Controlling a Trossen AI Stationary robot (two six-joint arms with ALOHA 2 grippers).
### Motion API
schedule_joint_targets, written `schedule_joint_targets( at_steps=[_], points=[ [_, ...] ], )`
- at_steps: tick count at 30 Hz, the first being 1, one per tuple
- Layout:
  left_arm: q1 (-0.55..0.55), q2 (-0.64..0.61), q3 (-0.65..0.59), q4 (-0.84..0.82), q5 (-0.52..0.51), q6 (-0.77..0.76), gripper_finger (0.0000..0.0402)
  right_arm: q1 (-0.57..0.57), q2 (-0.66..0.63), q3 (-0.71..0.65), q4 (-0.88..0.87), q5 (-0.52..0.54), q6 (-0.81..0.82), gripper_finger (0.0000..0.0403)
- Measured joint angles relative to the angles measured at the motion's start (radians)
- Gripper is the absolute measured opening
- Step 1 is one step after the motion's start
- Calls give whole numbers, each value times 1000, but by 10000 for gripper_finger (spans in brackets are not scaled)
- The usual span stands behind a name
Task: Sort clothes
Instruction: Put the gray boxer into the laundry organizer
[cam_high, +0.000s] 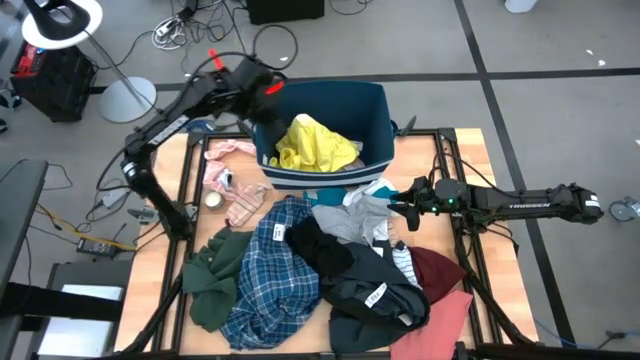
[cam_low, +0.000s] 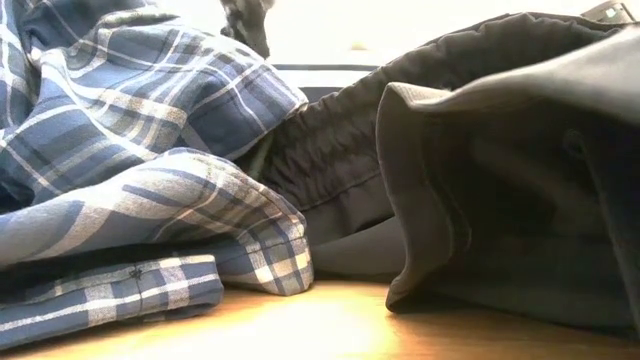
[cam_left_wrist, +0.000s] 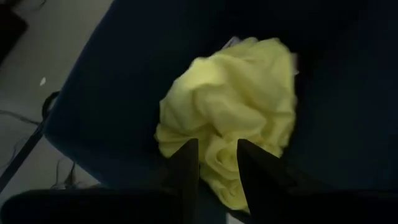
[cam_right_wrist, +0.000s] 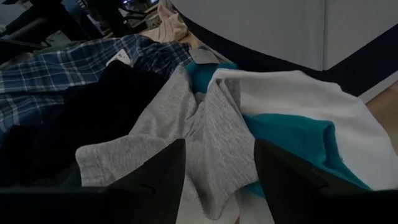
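Observation:
A yellow garment (cam_high: 315, 145) lies crumpled inside the navy bin (cam_high: 385, 120) at the table's far side. My left gripper (cam_high: 266, 108) hangs open above the bin's left part, and the yellow garment (cam_left_wrist: 236, 106) shows below its fingers (cam_left_wrist: 217, 144), apart from them. The other clothes lie heaped on the table: blue plaid (cam_high: 270, 270), dark green (cam_high: 215, 275), black (cam_high: 350, 275), maroon (cam_high: 437, 270), salmon pink (cam_high: 445, 315). My right gripper (cam_high: 396, 206) stands open at the pile's right side, over a grey garment (cam_right_wrist: 186, 134) and a teal-white one (cam_right_wrist: 298, 124).
Small pink and striped pieces (cam_high: 235, 190) lie on the table's left part beside the bin. In the low view the plaid shirt (cam_low: 150, 180) and a dark garment (cam_low: 500, 170) fill the near edge. The table frame's rails (cam_high: 460, 250) run along both sides.

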Motion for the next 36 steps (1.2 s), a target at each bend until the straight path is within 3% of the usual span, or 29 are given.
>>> schedule_joint_targets(
  at_steps=[6, 14, 19, 25, 32, 36],
  points=[
    [-107, -129, -71, 52, -17, -43, 117, 1, 1, 0, -46, -1, 28, 192],
    [-326, -369, -422, 162, -270, -192, 117, 4, 26, 0, -53, -17, 24, 192],
    [-449, -523, -660, 272, -279, -287, 117, 34, 50, 0, -51, -54, -38, 192],
    [-541, -649, -878, 406, -287, -346, 117, 54, 107, 0, -52, 18, -102, 188],
    [-573, -687, -1040, 556, -288, -348, 117, 54, 199, 0, 39, 22, -121, 167],
    [-576, -684, -1109, 636, -288, -348, 117, 55, 266, 0, 180, -3, -153, 133]
  ],
)
